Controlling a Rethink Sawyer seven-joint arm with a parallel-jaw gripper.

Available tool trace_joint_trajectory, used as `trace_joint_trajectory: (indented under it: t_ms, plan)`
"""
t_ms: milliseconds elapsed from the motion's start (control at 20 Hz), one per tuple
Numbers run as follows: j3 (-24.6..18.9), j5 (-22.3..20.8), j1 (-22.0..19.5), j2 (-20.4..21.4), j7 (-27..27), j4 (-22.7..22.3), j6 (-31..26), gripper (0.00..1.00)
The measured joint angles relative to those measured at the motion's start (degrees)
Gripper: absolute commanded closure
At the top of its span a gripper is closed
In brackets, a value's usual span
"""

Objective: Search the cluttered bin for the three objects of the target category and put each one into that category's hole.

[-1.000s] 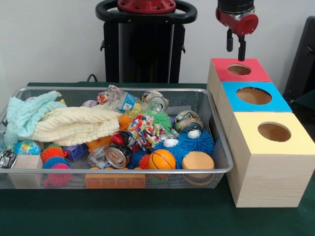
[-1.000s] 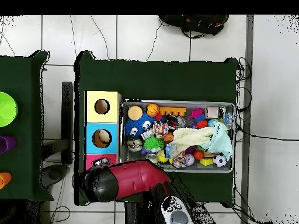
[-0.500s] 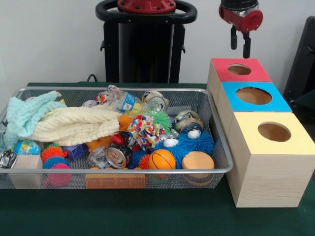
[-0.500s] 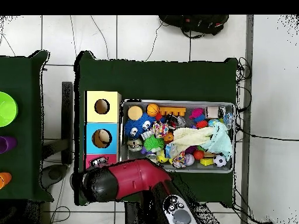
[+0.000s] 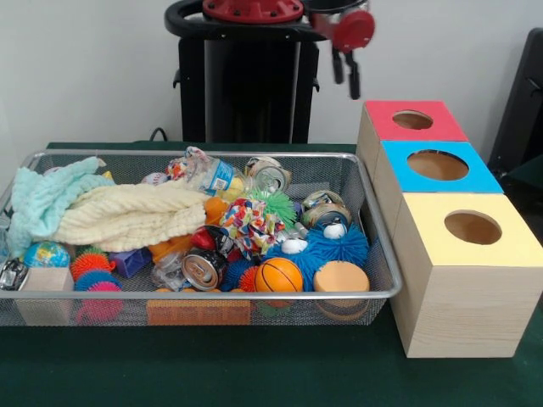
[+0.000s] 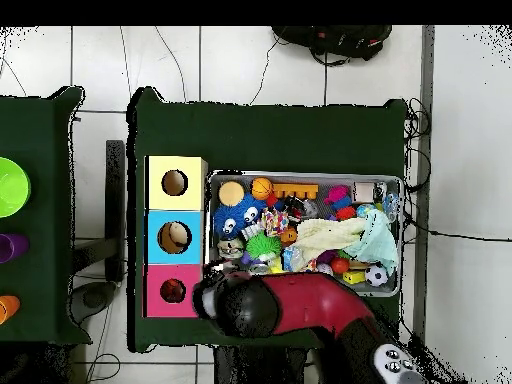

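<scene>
A wire mesh bin (image 5: 212, 295) holds mixed clutter: crushed cans (image 5: 204, 269) (image 5: 270, 175) (image 5: 325, 212), a small basketball (image 5: 278, 275), spiky balls, a blue fuzzy toy (image 5: 327, 246) and a plastic bottle (image 5: 204, 172). To its right stand three wooden boxes with round holes: red (image 5: 414, 120), blue (image 5: 439, 165) and yellow (image 5: 472, 227). My gripper (image 5: 345, 75) hangs high above the bin's far right corner, left of the red box, open with nothing in it. In the overhead view the arm's head (image 6: 235, 303) hides the gripper beside the red box (image 6: 172, 291).
A cream cloth (image 5: 127, 216) and a mint cloth (image 5: 42, 199) cover the bin's left part. A wooden block (image 5: 44, 292) and a globe ball (image 5: 47, 253) sit at the front left corner. Green cloth covers the table (image 5: 254, 365).
The gripper has risen from over the red box's hole and swung left, toward the bin's far right corner. In the overhead view the red box's hole is now uncovered.
</scene>
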State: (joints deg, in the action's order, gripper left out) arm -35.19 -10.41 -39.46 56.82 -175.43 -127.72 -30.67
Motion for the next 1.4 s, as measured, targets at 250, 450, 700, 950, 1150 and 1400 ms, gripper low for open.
trace_joint_trajectory:
  t_ms: [250,450,700,950,1150,1400]
  plan:
    - [0.54,-7.7,-6.85,-3.08,6.86,4.18,-6.28,0.0]
    - [1.65,-15.3,-6.85,-6.72,10.14,9.63,-9.47,0.0]
    - [2.25,-19.93,-4.93,-10.19,10.43,15.29,-9.77,0.0]
    - [3.31,-22.67,-2.15,-12.45,10.43,19.86,-9.77,0.0]
    - [4.87,-24.26,0.19,-13.0,10.43,21.95,-9.76,0.0]
    - [6.59,-25.13,2.39,-13.19,10.43,23.75,-9.77,0.0]
